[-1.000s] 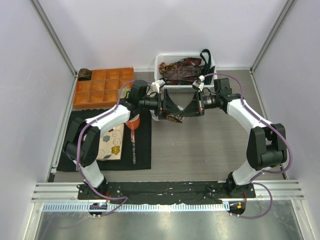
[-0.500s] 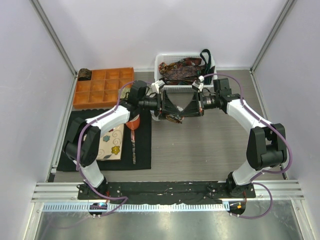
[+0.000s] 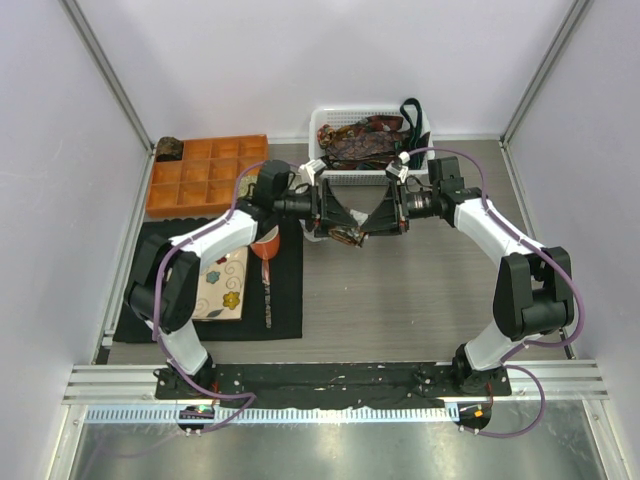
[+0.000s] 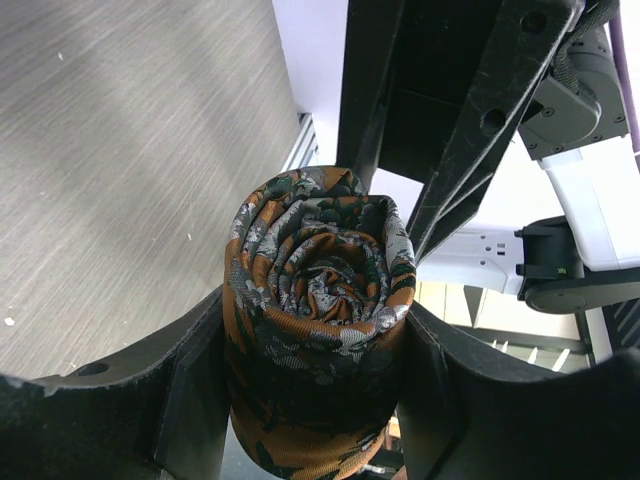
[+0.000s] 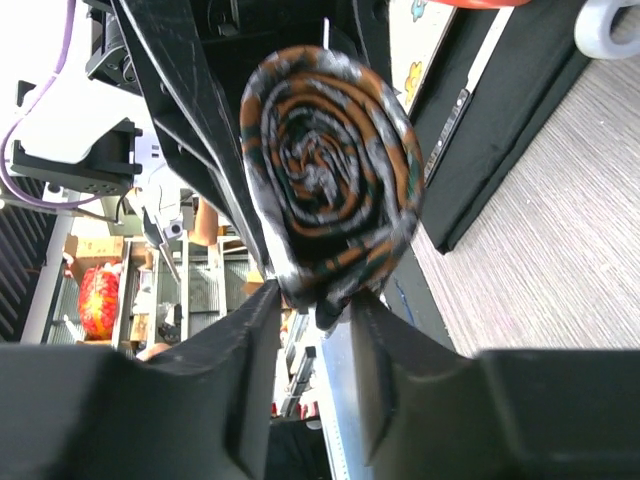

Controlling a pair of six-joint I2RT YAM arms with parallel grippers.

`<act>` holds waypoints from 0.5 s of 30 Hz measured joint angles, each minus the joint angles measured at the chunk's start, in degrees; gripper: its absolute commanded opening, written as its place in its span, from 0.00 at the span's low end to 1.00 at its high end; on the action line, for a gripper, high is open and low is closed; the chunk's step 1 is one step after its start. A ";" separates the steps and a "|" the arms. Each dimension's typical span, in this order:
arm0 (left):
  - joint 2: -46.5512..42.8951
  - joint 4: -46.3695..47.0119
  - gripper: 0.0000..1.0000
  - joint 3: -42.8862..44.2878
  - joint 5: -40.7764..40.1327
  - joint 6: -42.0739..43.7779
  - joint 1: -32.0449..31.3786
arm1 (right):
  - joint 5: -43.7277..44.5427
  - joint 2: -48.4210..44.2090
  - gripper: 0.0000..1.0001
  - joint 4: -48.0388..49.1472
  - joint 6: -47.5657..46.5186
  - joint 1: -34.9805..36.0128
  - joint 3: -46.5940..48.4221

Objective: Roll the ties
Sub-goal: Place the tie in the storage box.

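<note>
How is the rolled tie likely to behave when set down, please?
Probably soft: the rolled tie bulges between the fingers of the left gripper. Being a fabric spiral, it may unwind or roll once released.

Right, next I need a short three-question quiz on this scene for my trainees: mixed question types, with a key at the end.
1. True or false: the rolled tie is lying on the black mat.
2. Where are the ties that are not yet rolled? A) heaped in the white basket at the table's far edge; B) in the orange tray; C) spread on the black mat.
3. Short answer: which gripper's fingers press the coil from both sides in its own wrist view?

Key
1. False: the left gripper holds it.
2. A
3. The left one.
</note>
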 measured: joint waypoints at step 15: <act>-0.83 -4.79 0.00 1.40 0.22 4.48 2.40 | 5.03 -0.26 0.97 -9.64 -9.27 -3.26 2.29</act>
